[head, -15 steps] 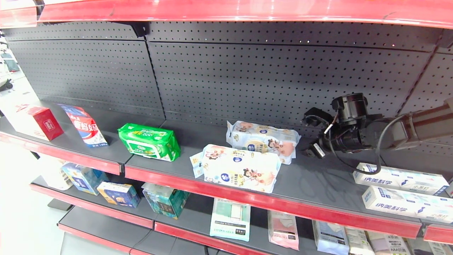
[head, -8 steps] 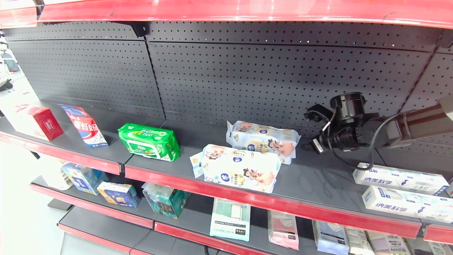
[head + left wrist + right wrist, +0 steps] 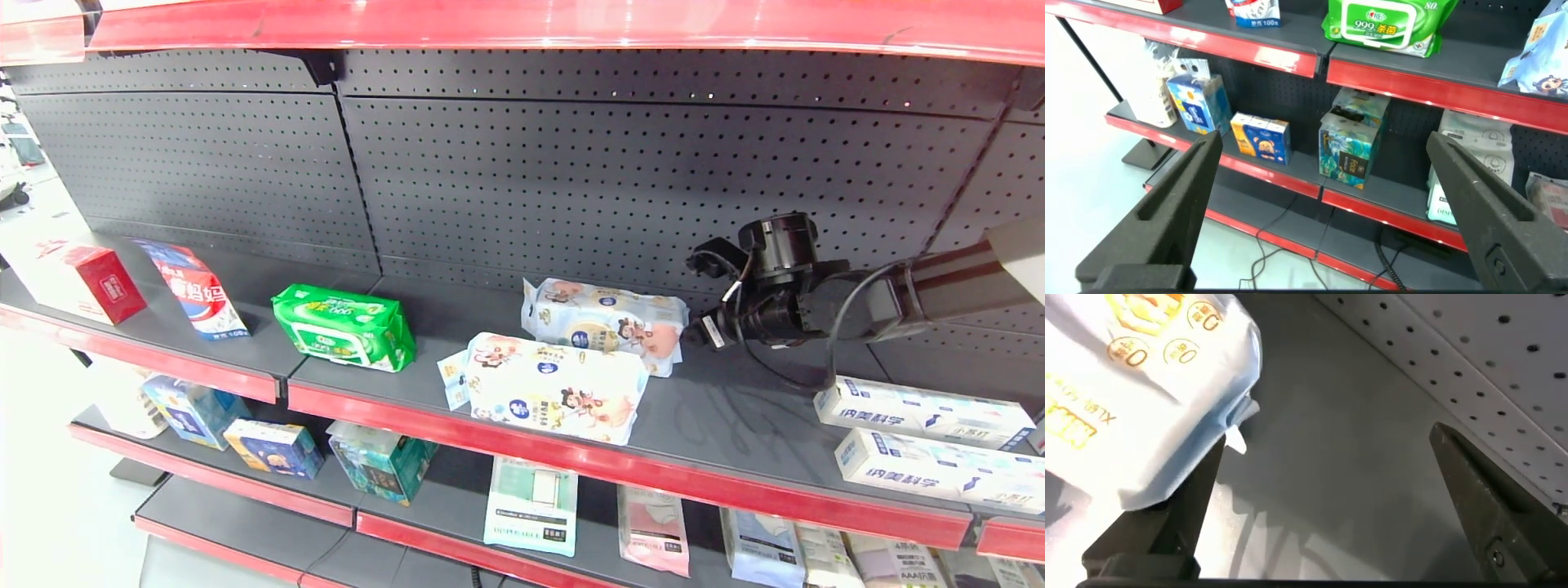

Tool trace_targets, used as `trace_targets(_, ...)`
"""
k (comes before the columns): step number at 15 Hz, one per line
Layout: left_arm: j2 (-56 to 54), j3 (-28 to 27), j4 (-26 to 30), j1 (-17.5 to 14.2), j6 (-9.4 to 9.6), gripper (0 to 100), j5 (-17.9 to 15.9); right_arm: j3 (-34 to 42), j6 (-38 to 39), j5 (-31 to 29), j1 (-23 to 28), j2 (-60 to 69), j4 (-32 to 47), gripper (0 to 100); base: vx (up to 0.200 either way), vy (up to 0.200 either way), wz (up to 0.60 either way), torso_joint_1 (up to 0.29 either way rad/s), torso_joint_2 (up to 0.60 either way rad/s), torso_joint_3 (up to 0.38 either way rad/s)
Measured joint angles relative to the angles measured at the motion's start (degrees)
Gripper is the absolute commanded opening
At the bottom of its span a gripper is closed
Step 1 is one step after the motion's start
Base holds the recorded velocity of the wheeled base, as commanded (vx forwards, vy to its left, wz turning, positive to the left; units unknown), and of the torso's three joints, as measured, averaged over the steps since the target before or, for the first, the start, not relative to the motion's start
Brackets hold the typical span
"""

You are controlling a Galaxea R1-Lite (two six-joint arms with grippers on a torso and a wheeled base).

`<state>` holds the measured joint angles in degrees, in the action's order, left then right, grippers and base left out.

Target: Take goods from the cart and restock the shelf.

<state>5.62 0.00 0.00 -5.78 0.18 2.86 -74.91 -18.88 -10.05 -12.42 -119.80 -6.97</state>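
Over middle shelf (image 3: 735,425), right side: right arm stretched level from right edge. Right gripper (image 3: 695,331) just beside end of rear cartoon-print pack (image 3: 604,322), lying flat behind front cartoon-print pack (image 3: 559,388). Head view: wrist housing only partly hides fingers. Right wrist view: right gripper (image 3: 1327,441) spread wide, gripping nothing. Rear cartoon-print pack (image 3: 1143,392) cut off by frame, corner just beside one finger, contact unclear. Left wrist view: left gripper (image 3: 1323,143) spread, empty, facing lower shelves with teal box (image 3: 1351,147). Green wipes pack (image 3: 1388,24) on shelf above.
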Motion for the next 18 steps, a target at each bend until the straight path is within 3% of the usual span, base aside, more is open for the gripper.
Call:
trace_targets(13,0.0,0.0,0.0,0.0,0.00,100,0.0,-1.7,0.2,-0.1,-3.0,-0.9,0.0,100,0.000,0.000,0.00,0.000,0.00,0.000)
trace_targets(18,0.0,0.0,0.0,0.0,0.00,100,0.0,2.2,0.5,-0.7,0.4,3.0,0.0,100,0.000,0.000,0.00,0.000,0.00,0.000)
